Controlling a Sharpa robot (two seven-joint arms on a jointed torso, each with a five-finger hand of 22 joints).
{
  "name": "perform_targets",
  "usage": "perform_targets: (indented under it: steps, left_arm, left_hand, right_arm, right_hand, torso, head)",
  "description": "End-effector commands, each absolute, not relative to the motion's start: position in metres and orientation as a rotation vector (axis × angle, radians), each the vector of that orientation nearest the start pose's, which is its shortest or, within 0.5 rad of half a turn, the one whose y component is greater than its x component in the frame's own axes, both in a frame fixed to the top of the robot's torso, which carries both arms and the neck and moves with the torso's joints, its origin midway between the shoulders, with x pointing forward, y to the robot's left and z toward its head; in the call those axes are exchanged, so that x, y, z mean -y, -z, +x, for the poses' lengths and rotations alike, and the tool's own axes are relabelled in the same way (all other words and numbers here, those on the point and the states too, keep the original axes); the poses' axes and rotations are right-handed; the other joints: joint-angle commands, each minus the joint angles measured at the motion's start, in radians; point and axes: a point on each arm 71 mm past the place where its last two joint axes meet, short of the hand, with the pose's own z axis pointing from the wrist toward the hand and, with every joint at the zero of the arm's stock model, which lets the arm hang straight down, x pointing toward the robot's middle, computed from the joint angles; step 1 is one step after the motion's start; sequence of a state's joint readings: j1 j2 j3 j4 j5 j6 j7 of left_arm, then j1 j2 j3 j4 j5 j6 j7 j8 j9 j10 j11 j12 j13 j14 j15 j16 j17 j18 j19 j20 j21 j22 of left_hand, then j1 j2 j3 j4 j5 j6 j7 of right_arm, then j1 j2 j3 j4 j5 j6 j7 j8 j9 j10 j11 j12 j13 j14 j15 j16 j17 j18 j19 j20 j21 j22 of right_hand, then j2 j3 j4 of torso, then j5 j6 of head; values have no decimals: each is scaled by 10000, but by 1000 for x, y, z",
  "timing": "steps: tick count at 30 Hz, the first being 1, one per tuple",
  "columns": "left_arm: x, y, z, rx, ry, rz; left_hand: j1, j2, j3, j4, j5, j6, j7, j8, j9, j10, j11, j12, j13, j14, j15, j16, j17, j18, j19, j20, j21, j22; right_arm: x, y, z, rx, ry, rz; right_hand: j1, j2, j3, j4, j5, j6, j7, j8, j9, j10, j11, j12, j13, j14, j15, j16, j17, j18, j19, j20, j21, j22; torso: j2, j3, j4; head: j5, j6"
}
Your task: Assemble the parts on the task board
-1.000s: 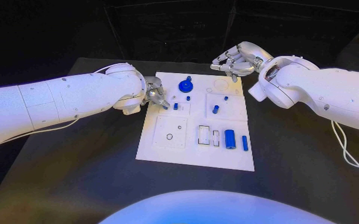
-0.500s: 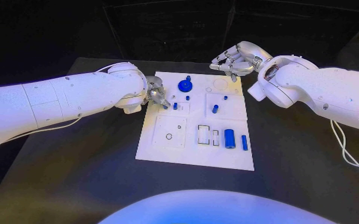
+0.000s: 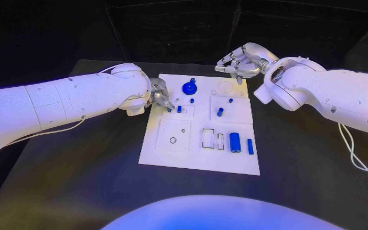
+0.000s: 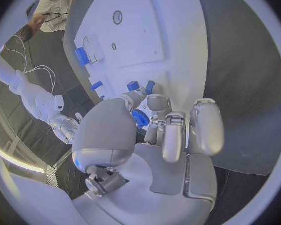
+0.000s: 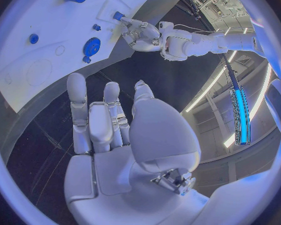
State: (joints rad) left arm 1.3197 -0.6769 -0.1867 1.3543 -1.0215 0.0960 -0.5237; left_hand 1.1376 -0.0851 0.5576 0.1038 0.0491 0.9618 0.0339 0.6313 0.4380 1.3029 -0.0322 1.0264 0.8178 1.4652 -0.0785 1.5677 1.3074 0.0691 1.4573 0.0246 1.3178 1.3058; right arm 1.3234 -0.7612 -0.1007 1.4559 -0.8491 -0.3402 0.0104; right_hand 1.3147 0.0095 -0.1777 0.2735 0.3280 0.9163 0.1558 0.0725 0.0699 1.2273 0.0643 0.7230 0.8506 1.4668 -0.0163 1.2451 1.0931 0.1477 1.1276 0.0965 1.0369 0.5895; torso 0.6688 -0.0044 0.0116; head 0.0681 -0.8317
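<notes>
White task board (image 3: pixel 201 155) lies mid-surface, small blue parts (image 3: pixel 234 142) scattered on it. Left hand (image 3: pixel 159 96) hovers at the board's left edge, fingers curled, holding nothing. Right hand (image 3: pixel 239 62) hangs past the far edge, fingers loosely apart, empty.

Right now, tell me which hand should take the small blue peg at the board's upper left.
Left. The left hand hovers right beside the small blue peg on the task board; the right hand hangs beyond the board's far edge, holding nothing.
</notes>
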Motion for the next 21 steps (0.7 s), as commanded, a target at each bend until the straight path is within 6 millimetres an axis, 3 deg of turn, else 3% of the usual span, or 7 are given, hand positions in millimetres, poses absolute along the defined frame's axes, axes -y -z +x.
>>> perform_targets:
  steps: [1,10,13,21]
  left_arm:
    - [-193,230,508,-23444,2935,-1574]
    - [-194,230,507,-23498,2844,-1581]
    - [-194,230,506,-23459,2833,-1627]
    - [-195,228,506,-23144,3007,-1844]
  left_hand:
    - [-284,-78,-426,172,36,108,17,-12,-41,20,-11,61,9,1056,-89,31,2634,-17,108,-11,42,28]
    - [-830,-256,-2185,816,27,263,38,-138,-210,7,5,74,27,1056,-94,31,2634,-32,136,-26,92,119]
    - [-958,-174,-2807,1186,32,312,19,-203,-286,15,-9,94,56,1056,-108,31,2634,-42,158,-35,134,179]
    - [-781,102,-3683,1728,34,374,4,-272,-391,25,-26,123,107,1056,-125,31,2634,-48,174,-54,154,232]
  right_arm:
    - [180,150,512,-16946,-9940,2952]
    - [181,150,512,-16926,-9943,2952]
    - [182,150,512,-16932,-9937,2955]
    - [183,150,512,-16937,-9928,2960]
  right_hand:
    - [39,41,-98,41,18,-41,-7,-3,-1,-77,3,25,8,142,22,-59,-9,199,-14,-25,-62,-16]
    - [-150,54,-293,152,-203,-45,5,-2,-1,-77,18,47,28,145,33,-76,1,198,-3,-18,-86,-30]
    - [-150,54,-293,152,-203,-45,5,-2,-1,-77,18,47,28,145,33,-76,1,198,-3,-18,-86,-30]
    - [-159,59,-301,154,-208,-46,5,-2,-1,-82,19,37,20,144,34,-83,-7,200,-7,-17,-92,-40]
  torso:
    - [3,-4,4]
    - [-2,0,9]
    - [-6,-4,10]
    - [-2,-4,9]
  head:
    - [-10,0]
    - [-13,1]
    - [-20,13]
    - [-28,45]
